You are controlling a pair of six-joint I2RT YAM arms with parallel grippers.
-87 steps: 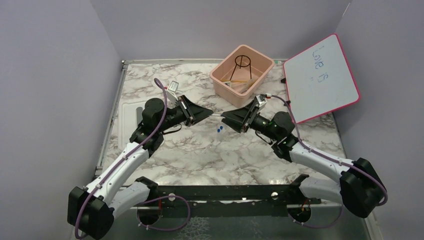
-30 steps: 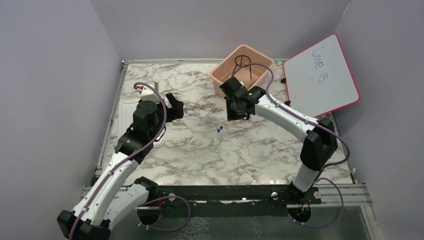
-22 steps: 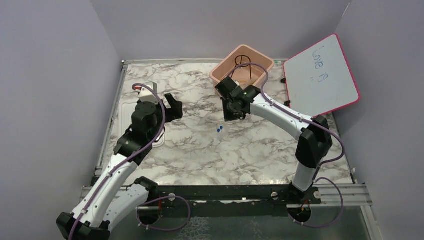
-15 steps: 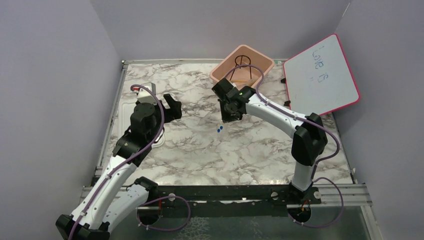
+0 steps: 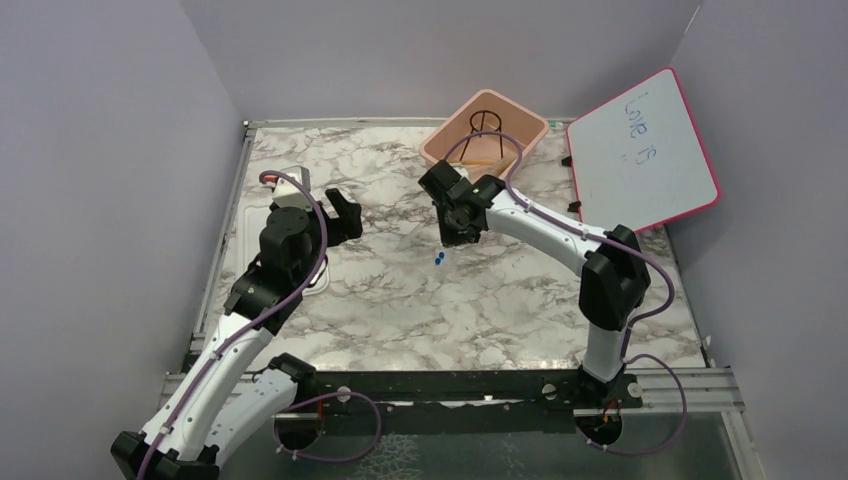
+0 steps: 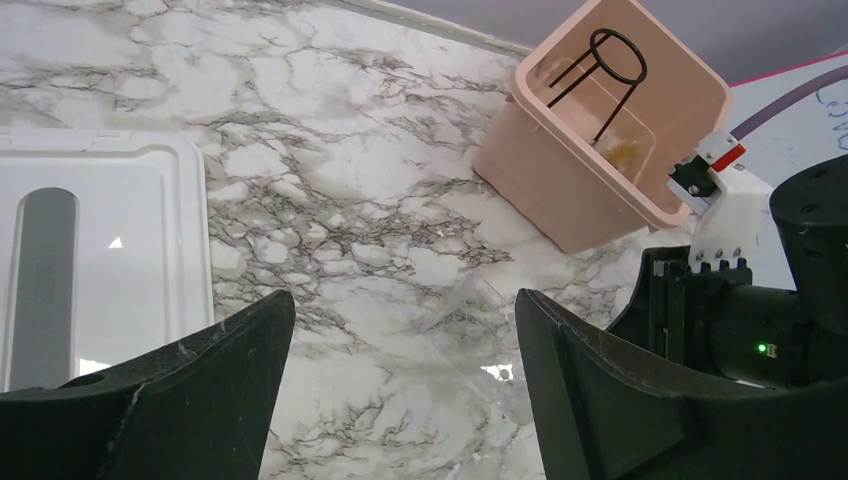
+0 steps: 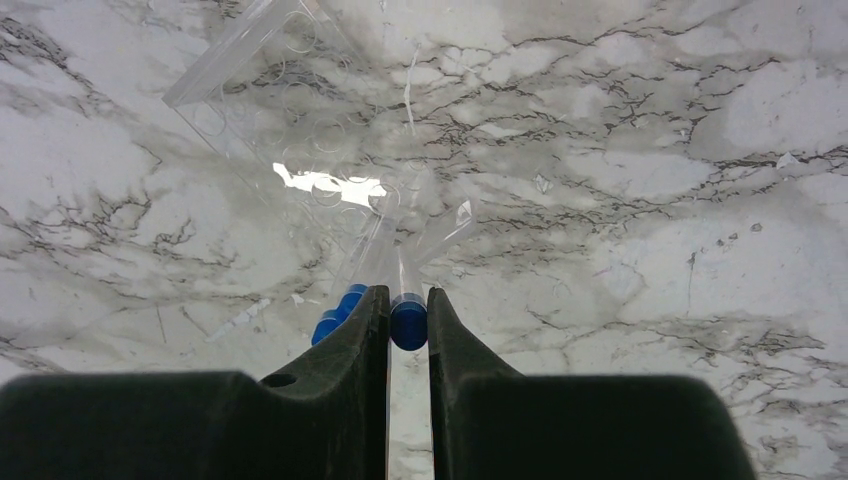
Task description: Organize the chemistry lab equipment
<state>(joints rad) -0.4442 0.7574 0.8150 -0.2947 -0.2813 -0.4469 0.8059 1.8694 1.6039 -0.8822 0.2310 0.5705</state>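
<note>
At the left edge of the marble table (image 5: 400, 310), a white lid (image 6: 100, 250) is lying flat. The left gripper (image 6: 400, 305) is hovering above the marble just to the right of it, its fingers spread wide and holding nothing. Near the middle, two loose blue-capped tubes (image 7: 338, 312) are lying on the marble next to a clear well plate (image 7: 270, 110). The right gripper (image 7: 407, 295) is pointing down just beside them, its fingers pinching another blue-capped tube (image 7: 408, 322) by its cap. Behind it, the pink bin (image 5: 447, 150) is holding the black wire ring tripod (image 5: 484, 124) upright. A pink-framed whiteboard (image 5: 640, 155) is sitting at the far right.
</note>
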